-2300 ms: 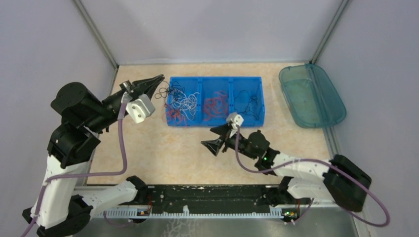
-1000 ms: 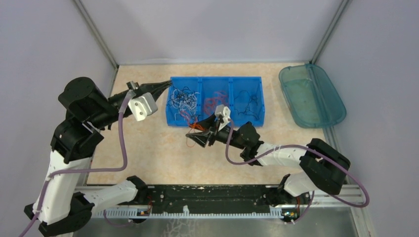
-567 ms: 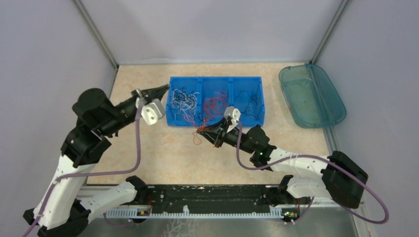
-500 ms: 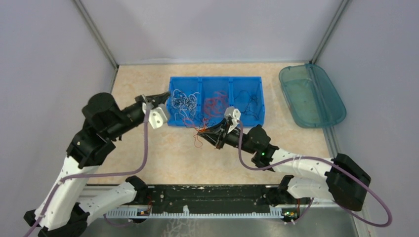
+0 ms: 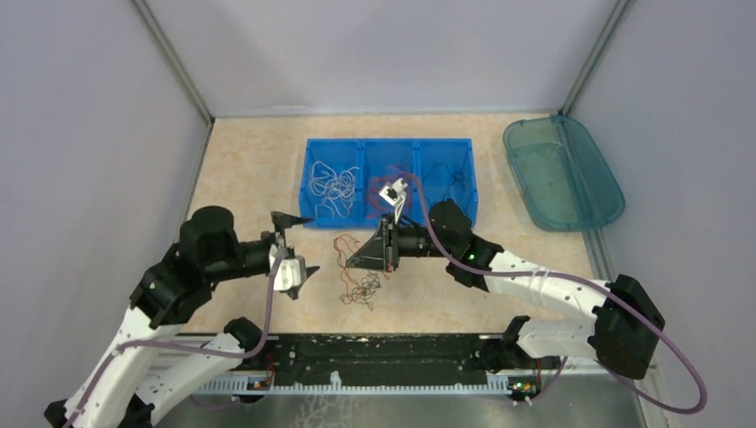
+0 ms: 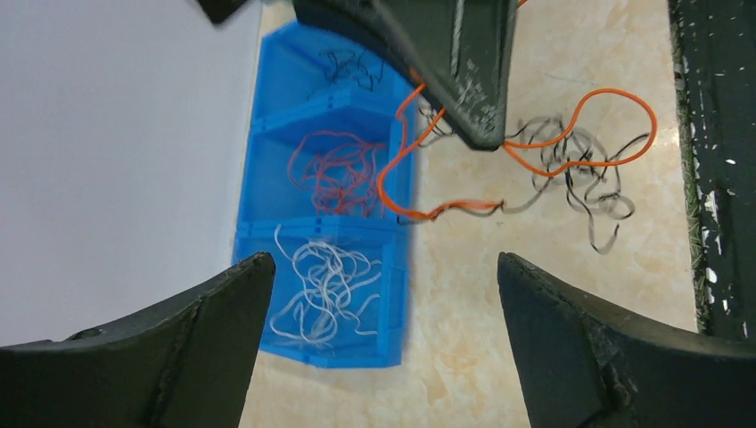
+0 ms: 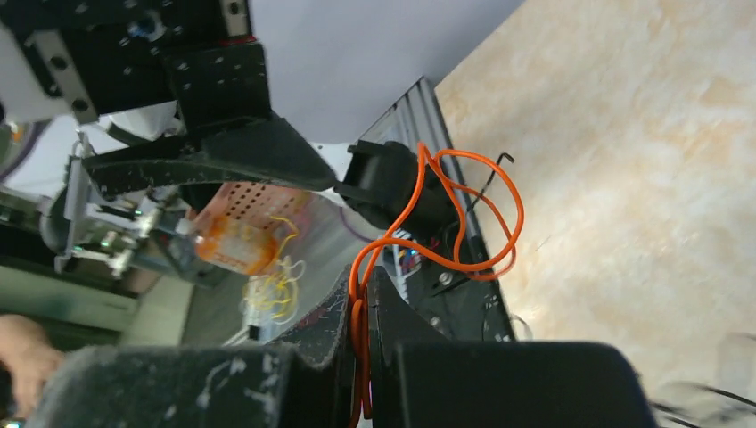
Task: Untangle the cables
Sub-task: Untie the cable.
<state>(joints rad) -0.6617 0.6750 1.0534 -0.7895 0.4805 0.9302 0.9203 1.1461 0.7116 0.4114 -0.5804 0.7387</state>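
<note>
My right gripper [image 5: 353,262] is shut on a red-orange cable [image 7: 465,212]; the strand sits pinched between its fingers [image 7: 360,299] and loops out beyond the tips. From it a small tangle of red-orange and black cables [image 5: 357,280] hangs in the air over the table in front of the blue bin [image 5: 307,218]. The left wrist view shows this tangle [image 6: 578,169] below the right gripper [image 6: 484,138]. My left gripper [image 5: 308,246] stands wide open and empty, left of the tangle [image 6: 383,260]. In the bin lie white cables [image 5: 332,185], red ones [image 6: 334,174] and black ones [image 5: 446,185], one colour per compartment.
A teal oval tray [image 5: 584,147] sits at the back right. Grey walls close in the table on the left, back and right. The black base rail [image 5: 374,349] runs along the near edge.
My left gripper has opened and drawn back from the bin's left compartment toward the near left. My right gripper closed on the red-orange cable and lifted a tangle over the table.
</note>
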